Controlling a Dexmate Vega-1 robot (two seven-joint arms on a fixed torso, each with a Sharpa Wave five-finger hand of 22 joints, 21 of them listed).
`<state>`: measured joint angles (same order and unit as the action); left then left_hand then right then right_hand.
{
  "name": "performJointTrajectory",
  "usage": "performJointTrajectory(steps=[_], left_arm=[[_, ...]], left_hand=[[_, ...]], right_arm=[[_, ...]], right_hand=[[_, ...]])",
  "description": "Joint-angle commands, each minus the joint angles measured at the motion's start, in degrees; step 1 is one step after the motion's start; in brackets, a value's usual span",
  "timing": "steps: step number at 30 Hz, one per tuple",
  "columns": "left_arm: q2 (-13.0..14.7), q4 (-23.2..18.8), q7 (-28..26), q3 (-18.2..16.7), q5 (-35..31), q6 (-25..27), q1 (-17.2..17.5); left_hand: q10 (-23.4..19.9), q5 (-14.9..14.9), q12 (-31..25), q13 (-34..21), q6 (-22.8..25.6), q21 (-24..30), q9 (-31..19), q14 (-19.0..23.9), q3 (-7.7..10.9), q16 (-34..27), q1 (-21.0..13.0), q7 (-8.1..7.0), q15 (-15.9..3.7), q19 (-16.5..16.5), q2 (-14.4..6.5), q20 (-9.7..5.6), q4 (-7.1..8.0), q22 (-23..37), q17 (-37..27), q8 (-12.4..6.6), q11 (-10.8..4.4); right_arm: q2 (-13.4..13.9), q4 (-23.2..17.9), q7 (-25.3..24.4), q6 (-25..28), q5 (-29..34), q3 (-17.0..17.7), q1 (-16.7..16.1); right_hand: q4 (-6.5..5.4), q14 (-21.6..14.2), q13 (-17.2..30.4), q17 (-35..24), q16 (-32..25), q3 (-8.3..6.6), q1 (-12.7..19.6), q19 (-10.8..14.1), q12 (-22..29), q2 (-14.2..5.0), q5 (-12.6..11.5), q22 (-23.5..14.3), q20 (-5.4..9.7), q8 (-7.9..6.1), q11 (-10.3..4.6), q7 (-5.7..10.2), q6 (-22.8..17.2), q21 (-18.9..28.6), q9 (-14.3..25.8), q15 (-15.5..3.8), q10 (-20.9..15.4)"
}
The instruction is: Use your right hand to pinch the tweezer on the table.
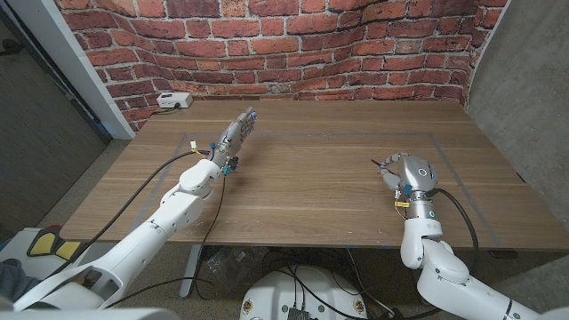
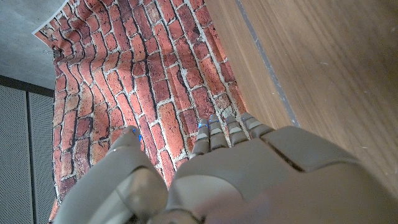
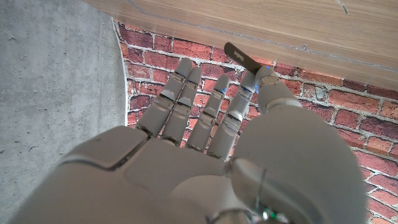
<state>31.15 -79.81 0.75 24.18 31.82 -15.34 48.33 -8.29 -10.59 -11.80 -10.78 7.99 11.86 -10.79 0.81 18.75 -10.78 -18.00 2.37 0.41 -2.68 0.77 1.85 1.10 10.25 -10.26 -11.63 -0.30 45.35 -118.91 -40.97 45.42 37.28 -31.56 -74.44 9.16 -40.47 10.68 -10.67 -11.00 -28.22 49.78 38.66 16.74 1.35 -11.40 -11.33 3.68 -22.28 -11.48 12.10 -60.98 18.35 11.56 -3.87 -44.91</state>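
My right hand (image 1: 411, 174) stands over the right part of the wooden table (image 1: 302, 178). In the right wrist view it (image 3: 211, 143) pinches a thin dark tweezer (image 3: 241, 58) between the thumb and a finger, and the tweezer's end sticks out past the fingertips. From the head view the tweezer (image 1: 380, 165) is a thin sliver at the hand's left side. Whether it touches the table I cannot tell. My left hand (image 1: 235, 139) hangs over the left middle of the table with straight fingers and holds nothing; its palm (image 2: 249, 180) faces the wrist camera.
A small white box (image 1: 173, 100) with a cable sits at the table's back left corner. Thin tape lines (image 1: 311, 135) mark a rectangle on the tabletop. A brick wall (image 1: 293, 44) stands behind the table, a grey wall (image 1: 524, 89) to the right.
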Motion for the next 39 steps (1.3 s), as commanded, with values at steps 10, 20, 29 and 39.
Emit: performJointTrajectory(steps=[10, 20, 29, 39], left_arm=[[-0.1, 0.4, 0.3, 0.1, -0.2, -0.2, -0.4], [0.0, 0.5, 0.5, 0.2, -0.2, -0.2, -0.5], [-0.1, 0.3, 0.3, 0.2, -0.3, -0.3, -0.4], [-0.1, 0.2, 0.1, 0.2, -0.4, -0.1, -0.6]], left_hand=[[0.2, 0.0, 0.1, -0.2, 0.2, 0.0, -0.2, 0.3, -0.23, 0.1, 0.0, -0.04, -0.32, -0.1, -0.6, 0.20, 0.10, 0.3, -0.2, 0.13, -0.04], [0.2, 0.0, 0.1, -0.2, 0.1, 0.0, -0.2, 0.3, -0.28, 0.2, 0.0, -0.08, -0.28, -0.2, -0.6, 0.18, 0.10, 0.3, -0.2, 0.15, -0.13], [0.3, 0.0, 0.1, -0.2, 0.1, 0.0, -0.2, 0.2, -0.33, 0.2, 0.0, -0.07, -0.24, -0.2, -0.6, 0.19, 0.10, 0.3, -0.2, 0.13, -0.15], [0.3, 0.0, 0.1, -0.2, 0.1, 0.0, -0.2, 0.1, -0.38, 0.2, -0.1, -0.01, -0.24, -0.2, -0.7, 0.23, 0.09, 0.3, -0.2, 0.15, -0.19]], right_arm=[[-0.3, 0.2, -0.4, -0.2, -0.2, 0.4, -0.2], [-0.2, 0.3, -0.2, 0.0, -0.1, 0.3, -0.2], [0.2, 0.1, 0.0, -0.1, 0.0, 0.4, -0.2], [0.2, 0.4, 0.1, -0.5, -0.1, 0.4, -0.1]], right_hand=[[-0.38, 0.1, 0.0, -0.1, 0.1, -0.12, -0.5, -0.3, -0.4, 0.25, 0.4, -0.2, 1.24, 0.54, -0.03, 0.18, 0.7, 0.1, 0.2, -3.00, 0.2], [-0.51, 0.2, 0.0, -0.1, 0.2, 0.01, -0.7, -0.4, -0.7, 0.42, 0.5, -0.2, 1.21, 1.07, 0.26, 0.11, 1.6, 0.1, 0.2, -2.92, 0.5], [-0.56, 0.4, 0.0, -0.1, 0.3, 0.14, -1.0, -0.5, -0.9, 0.63, 0.5, -0.2, 1.17, 1.36, 0.33, 0.09, 2.1, 0.1, 0.2, -2.93, 0.8], [-0.63, 0.5, 0.0, -0.1, 0.4, 0.21, -1.1, -0.7, -1.1, 0.73, 0.5, -0.2, 1.09, 1.64, 0.31, 0.14, 2.4, 0.1, 0.2, -2.88, 0.8]])
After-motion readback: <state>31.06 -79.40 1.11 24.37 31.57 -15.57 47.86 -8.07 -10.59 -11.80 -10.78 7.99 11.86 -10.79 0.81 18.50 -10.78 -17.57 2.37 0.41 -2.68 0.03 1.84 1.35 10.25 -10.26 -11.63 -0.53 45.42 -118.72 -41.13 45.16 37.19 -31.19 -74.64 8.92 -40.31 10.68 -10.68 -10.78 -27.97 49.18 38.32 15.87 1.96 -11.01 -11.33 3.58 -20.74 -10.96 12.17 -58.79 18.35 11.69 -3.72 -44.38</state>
